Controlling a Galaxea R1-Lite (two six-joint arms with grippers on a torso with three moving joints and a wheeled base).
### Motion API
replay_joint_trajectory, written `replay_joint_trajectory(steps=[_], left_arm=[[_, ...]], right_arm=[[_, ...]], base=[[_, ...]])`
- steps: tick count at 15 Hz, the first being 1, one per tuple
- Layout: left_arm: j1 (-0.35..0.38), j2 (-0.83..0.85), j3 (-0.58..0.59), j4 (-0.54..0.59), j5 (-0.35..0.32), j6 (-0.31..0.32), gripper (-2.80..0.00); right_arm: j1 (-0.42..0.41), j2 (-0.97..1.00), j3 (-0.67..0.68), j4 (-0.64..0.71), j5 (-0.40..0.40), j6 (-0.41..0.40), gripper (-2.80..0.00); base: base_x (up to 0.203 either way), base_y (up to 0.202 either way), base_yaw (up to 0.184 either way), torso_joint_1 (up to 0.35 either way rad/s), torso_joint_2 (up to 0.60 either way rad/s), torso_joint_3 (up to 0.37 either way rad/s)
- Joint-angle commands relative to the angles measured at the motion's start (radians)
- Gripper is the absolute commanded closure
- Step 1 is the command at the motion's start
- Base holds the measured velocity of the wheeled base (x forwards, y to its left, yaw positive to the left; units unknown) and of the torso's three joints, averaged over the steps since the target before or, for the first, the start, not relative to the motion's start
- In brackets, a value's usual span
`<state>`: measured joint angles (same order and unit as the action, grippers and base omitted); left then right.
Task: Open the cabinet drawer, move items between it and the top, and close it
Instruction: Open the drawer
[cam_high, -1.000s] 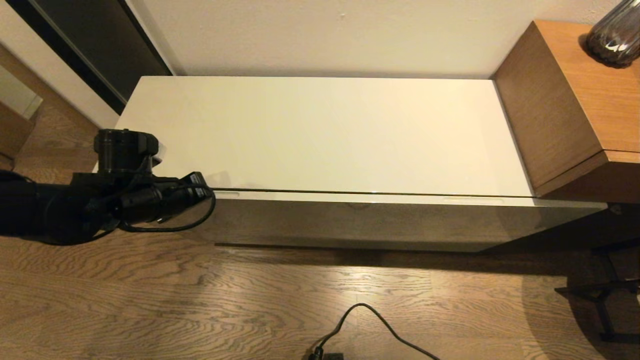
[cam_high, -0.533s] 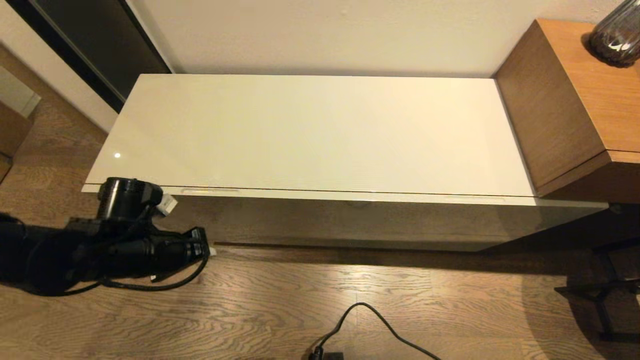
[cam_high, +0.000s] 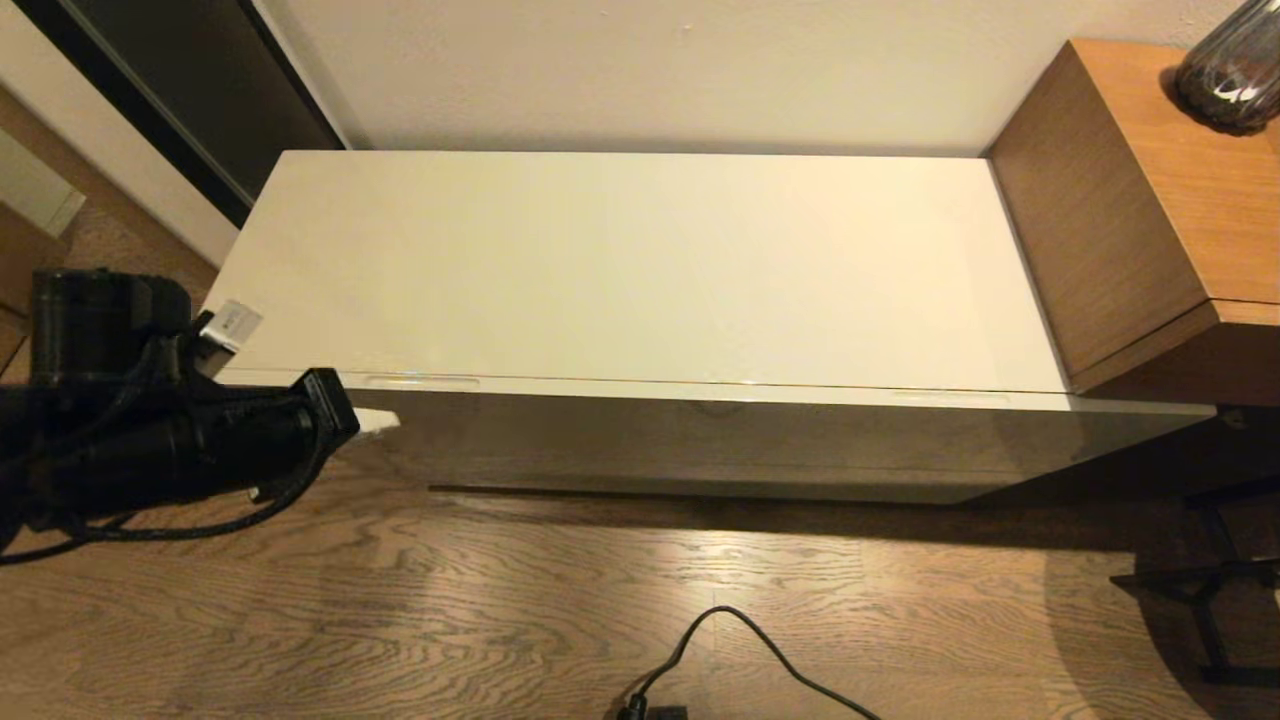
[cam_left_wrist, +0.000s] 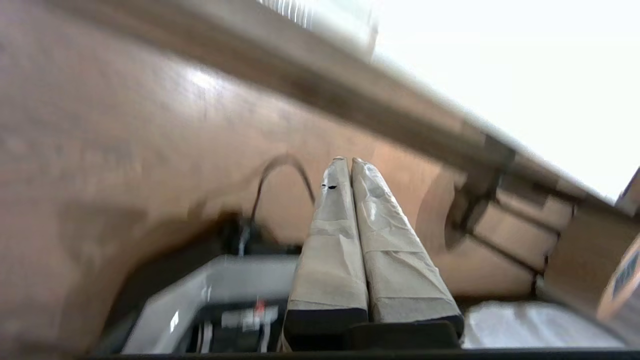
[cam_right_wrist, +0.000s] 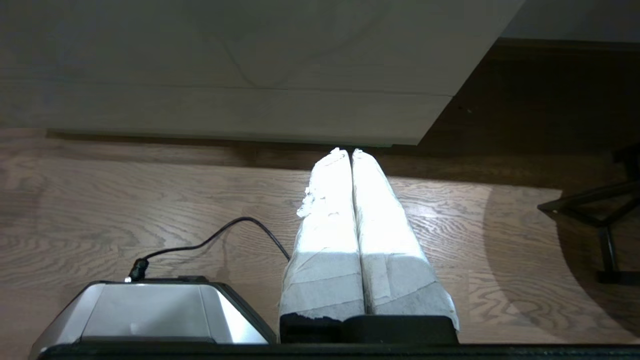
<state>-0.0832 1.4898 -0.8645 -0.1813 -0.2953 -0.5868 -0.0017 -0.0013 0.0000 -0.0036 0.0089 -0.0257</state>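
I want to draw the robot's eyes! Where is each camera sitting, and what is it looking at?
Head view: up on the head, looking down on the top and the left gripper.
Left wrist view: behind shut fingers, facing floor.
Right wrist view: behind the right gripper, facing the cabinet drawer.
Shared: black cable.

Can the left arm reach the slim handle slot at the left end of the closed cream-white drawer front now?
Probably yes. The left pincer, shut and empty, hovers just below the slim left handle slot of the glossy cream-white drawer front, and nothing lies between them.
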Motion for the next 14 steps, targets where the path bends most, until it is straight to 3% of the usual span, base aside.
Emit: replay_joint_trajectory(steps=[1, 6, 8, 14], left_arm=[[0.002, 0.069, -0.071, -0.001, 0.028, -0.001, 0.00], [0.002, 0.243, -0.226, 0.031, 0.137, 0.031, 0.00], [0.000, 0.292, -0.265, 0.033, 0.215, 0.058, 0.00], [0.000, 0.327, -0.338, 0.036, 0.231, 0.062, 0.00]], right_arm=[[0.000, 0.001, 0.000, -0.001, 0.000, 0.000, 0.00], [0.000, 0.001, 0.001, -0.001, 0.000, 0.000, 0.00], [0.000, 0.002, 0.000, -0.001, 0.000, 0.000, 0.00], [0.000, 0.001, 0.000, -0.001, 0.000, 0.000, 0.00]], base=[[0.000, 0.000, 0.000, 0.000, 0.00, 0.000], [0.000, 0.000, 0.000, 0.000, 0.00, 0.000], [0.000, 0.000, 0.000, 0.000, 0.00, 0.000], [0.000, 0.000, 0.000, 0.000, 0.00, 0.000]])
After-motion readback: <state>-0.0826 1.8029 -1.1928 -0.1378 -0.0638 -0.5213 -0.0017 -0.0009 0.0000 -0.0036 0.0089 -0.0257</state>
